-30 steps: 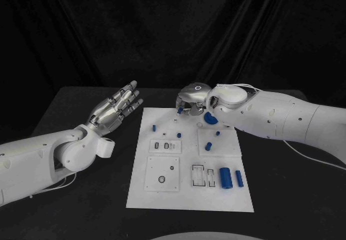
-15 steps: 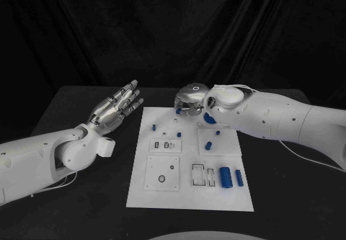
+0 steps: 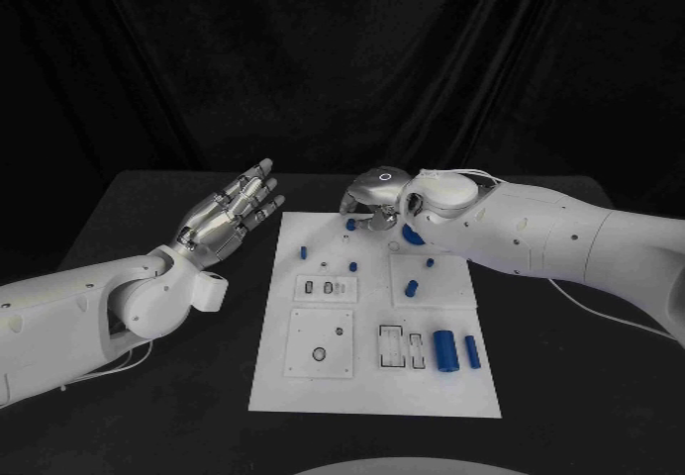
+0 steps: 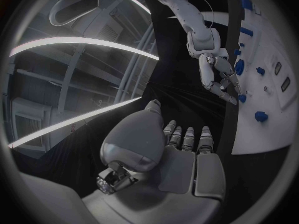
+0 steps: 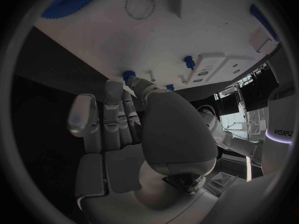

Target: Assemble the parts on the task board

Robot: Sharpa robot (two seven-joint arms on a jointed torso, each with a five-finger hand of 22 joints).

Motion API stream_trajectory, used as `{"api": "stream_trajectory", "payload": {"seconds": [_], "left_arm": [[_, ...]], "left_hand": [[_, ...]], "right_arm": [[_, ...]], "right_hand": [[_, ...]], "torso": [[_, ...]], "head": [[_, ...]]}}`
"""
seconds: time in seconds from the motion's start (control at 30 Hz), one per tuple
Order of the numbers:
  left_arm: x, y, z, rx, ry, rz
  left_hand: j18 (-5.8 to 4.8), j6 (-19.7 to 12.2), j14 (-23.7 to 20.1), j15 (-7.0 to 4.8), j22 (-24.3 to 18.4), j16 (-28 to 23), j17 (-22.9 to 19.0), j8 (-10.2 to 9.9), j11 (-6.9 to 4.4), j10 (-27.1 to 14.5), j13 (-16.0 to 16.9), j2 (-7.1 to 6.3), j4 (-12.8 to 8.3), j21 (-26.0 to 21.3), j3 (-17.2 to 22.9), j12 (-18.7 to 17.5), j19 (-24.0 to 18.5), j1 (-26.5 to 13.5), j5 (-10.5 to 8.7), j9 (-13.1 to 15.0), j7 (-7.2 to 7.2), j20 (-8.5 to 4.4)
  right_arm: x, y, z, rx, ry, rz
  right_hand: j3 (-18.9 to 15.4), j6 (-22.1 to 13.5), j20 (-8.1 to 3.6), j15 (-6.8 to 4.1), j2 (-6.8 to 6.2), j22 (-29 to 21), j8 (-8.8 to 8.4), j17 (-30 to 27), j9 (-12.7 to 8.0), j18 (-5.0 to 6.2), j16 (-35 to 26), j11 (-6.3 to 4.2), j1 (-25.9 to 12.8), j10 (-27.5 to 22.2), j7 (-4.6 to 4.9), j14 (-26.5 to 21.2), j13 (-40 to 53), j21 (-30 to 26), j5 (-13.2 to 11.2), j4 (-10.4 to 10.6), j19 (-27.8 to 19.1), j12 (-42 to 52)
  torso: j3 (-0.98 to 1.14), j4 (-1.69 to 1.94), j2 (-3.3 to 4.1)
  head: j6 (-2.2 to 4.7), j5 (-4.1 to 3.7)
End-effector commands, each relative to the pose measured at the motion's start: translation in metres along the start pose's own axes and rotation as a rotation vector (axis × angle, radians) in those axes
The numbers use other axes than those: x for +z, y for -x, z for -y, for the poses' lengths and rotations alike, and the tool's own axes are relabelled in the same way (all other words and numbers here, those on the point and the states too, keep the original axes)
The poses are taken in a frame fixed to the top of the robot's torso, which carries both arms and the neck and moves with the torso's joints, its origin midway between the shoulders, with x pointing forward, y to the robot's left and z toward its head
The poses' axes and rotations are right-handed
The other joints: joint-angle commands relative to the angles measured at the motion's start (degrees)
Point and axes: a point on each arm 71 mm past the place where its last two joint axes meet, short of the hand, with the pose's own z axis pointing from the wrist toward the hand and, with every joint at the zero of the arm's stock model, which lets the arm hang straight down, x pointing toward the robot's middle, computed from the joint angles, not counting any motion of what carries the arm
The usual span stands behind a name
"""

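On the black desk [image 3: 143,198] lies the white board [image 3: 374,386], long side going away from the robot. Nearest on it, toward the right, lie two blue rods [image 3: 446,350] side by side, next to a small frame with slots [image 3: 401,348]. Farther up are small blue pegs [image 3: 413,289] standing here and there. The left hand [image 3: 229,213] is in the air to the left of the board, off it, fingers [image 3: 257,183] straight and apart, holding nothing. At the far end of the board, the right hand [image 3: 374,201] reaches down, its fingers curled around a small blue piece [image 3: 351,225]; whether they really pinch it I cannot tell.
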Motion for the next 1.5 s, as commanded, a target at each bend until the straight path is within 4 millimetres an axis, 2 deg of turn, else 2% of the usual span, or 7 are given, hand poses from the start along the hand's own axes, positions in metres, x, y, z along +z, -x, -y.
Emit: {"api": "stream_trajectory", "payload": {"seconds": [0.03,0.23,0.67,0.77,0.8,0.9,1.5], "left_arm": [[0.000,0.000,0.002,-0.007,-0.014,-0.015],[-0.003,0.002,0.004,-0.004,-0.011,-0.007],[-0.010,0.007,0.007,0.003,-0.006,0.009],[-0.011,0.007,0.007,0.002,-0.006,0.009],[-0.011,0.007,0.007,0.002,-0.005,0.009],[-0.011,0.007,0.006,0.001,-0.004,0.007],[-0.009,0.006,0.005,-0.005,0.000,-0.001]], "left_hand": [[0.50,0.4,0.1,0.50,0.0,-0.2,-0.1,0.3,0.49,-0.1,-0.1,0.35,0.1,-0.3,0.3,-0.4,0.0,0.3,0.35,0.1,0.21,0.30],[0.50,0.4,0.1,0.52,0.0,-0.2,-0.1,0.3,0.53,-0.1,-0.1,0.35,0.1,-0.3,0.4,-0.4,0.0,0.4,0.37,0.1,0.25,0.32],[0.49,0.9,0.1,0.70,0.0,-0.2,-0.1,0.5,0.75,-0.1,-0.1,0.28,0.0,-0.3,0.7,-0.3,0.0,0.5,0.67,0.2,0.52,0.47],[0.49,0.9,0.1,0.80,0.0,-0.2,-0.1,0.5,0.81,-0.1,-0.1,0.27,-0.1,-0.3,0.8,-0.3,0.0,0.6,0.74,0.2,0.55,0.52],[0.48,0.9,0.1,0.89,0.0,-0.2,-0.1,0.6,0.85,0.0,0.0,0.27,-0.1,-0.3,0.9,-0.3,0.0,0.6,0.78,0.2,0.58,0.55],[0.48,0.9,0.1,0.95,0.0,-0.2,-0.1,0.6,0.89,0.0,0.0,0.28,-0.1,-0.3,0.9,-0.3,0.0,0.7,0.81,0.2,0.60,0.58],[0.42,0.9,0.1,1.38,0.0,-0.2,-0.1,0.6,0.96,0.0,0.0,0.26,-0.1,-0.3,1.1,-0.2,0.0,0.8,1.02,0.1,0.65,0.74]], "right_arm": [[-0.003,-0.002,0.004,-0.002,-0.033,0.002],[-0.015,0.007,0.012,-0.012,-0.026,0.073],[-0.089,0.037,0.045,0.016,-0.080,0.130],[-0.099,0.034,0.051,0.043,-0.101,0.118],[-0.104,0.032,0.054,0.056,-0.114,0.107],[-0.114,0.024,0.063,0.081,-0.161,0.065],[-0.124,-0.012,0.079,0.127,-0.265,-0.075]], "right_hand": [[-1.6,-4.1,0.05,0.14,-0.21,-1.0,-0.20,-1.7,-1.1,0.07,-1.2,0.05,-0.3,-4.7,-0.64,-1.5,-0.1,-1.3,-1.3,-0.3,-1.2,-0.2],[-5.1,-16.1,0.23,0.28,0.65,-3.2,-0.76,-5.2,-3.7,0.71,-3.4,-0.05,-0.4,-10.4,-1.61,-3.9,0.0,-4.2,-2.6,-0.7,-3.4,0.0],[-6.8,-2.1,-0.66,-0.99,2.86,-7.8,2.07,-7.5,-2.4,1.97,-5.8,-2.73,-1.2,7.9,0.82,-4.9,5.3,-11.0,-4.6,0.6,-6.5,14.2],[-10.3,0.9,-1.90,-2.56,3.79,-6.8,2.12,0.1,-2.0,1.08,0.3,-5.38,-1.5,0.8,-1.03,-3.3,35.4,-11.0,-6.5,0.5,-5.5,49.8],[-12.0,1.6,-1.89,-2.19,4.07,2.6,2.06,26.5,-1.8,-0.92,19.0,-5.77,-5.0,19.3,0.18,6.1,64.3,-1.1,-7.5,3.0,1.6,72.9],[-14.3,2.3,-2.29,-2.36,3.94,11.0,1.39,51.4,-1.2,-2.66,34.5,-5.33,-8.2,35.5,-0.57,13.2,86.3,7.4,-8.0,5.6,6.5,86.2],[-15.3,-2.5,-3.08,-3.33,3.91,17.6,-0.13,53.2,-1.7,-4.61,35.4,-6.72,-9.4,35.5,-1.31,13.8,86.3,14.2,-5.7,7.0,11.5,86.2]], "torso": [[-0.04,-0.08,-0.05],[0.02,-0.05,-0.06],[-0.07,-0.55,-0.22],[-0.05,-0.56,-0.19],[-0.07,-0.60,-0.19],[-0.12,-0.65,-0.23],[-0.24,-0.57,-0.14]], "head": [[0.00,0.18],[0.25,0.38],[0.85,0.18],[0.84,0.35],[0.84,0.41],[0.95,0.47],[0.41,0.92]]}}
